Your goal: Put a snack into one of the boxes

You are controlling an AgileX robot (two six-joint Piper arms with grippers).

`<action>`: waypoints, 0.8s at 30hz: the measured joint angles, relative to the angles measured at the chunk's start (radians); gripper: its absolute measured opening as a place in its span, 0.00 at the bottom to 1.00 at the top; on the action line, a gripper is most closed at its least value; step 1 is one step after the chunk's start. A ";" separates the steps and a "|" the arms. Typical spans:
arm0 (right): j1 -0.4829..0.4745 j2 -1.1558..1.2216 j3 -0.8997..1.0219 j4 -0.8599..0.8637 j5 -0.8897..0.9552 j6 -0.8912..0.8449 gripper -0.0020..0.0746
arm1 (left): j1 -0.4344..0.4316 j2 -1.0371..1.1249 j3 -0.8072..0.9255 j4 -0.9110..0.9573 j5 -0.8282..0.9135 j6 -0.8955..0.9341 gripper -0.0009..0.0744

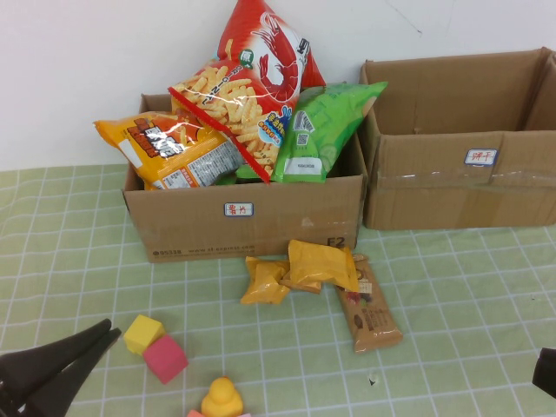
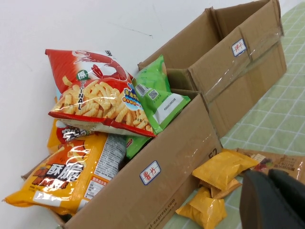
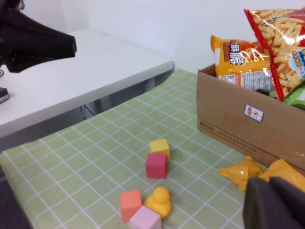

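We see two brown boxes with white labels on a green checked cloth. Red, orange and green bags fill one box. Yellow packets and a brown bar lie nearby, with yellow and pink cubes. Both the left gripper and the right gripper are black.

Two boxes side by side, snack packets before the left one, toy blocks nearer.
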 joint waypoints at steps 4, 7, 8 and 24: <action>0.000 0.000 0.000 0.002 0.000 0.000 0.02 | 0.000 -0.012 0.032 -0.019 -0.005 -0.002 0.01; 0.000 0.000 0.000 0.002 0.000 0.002 0.02 | 0.020 -0.036 0.074 -0.105 0.005 0.022 0.01; 0.000 0.000 0.000 0.002 0.000 0.002 0.02 | 0.073 -0.066 0.102 -0.198 0.029 0.093 0.01; 0.000 0.000 0.000 0.006 0.004 0.002 0.02 | 0.524 -0.361 0.349 -0.632 0.012 0.392 0.01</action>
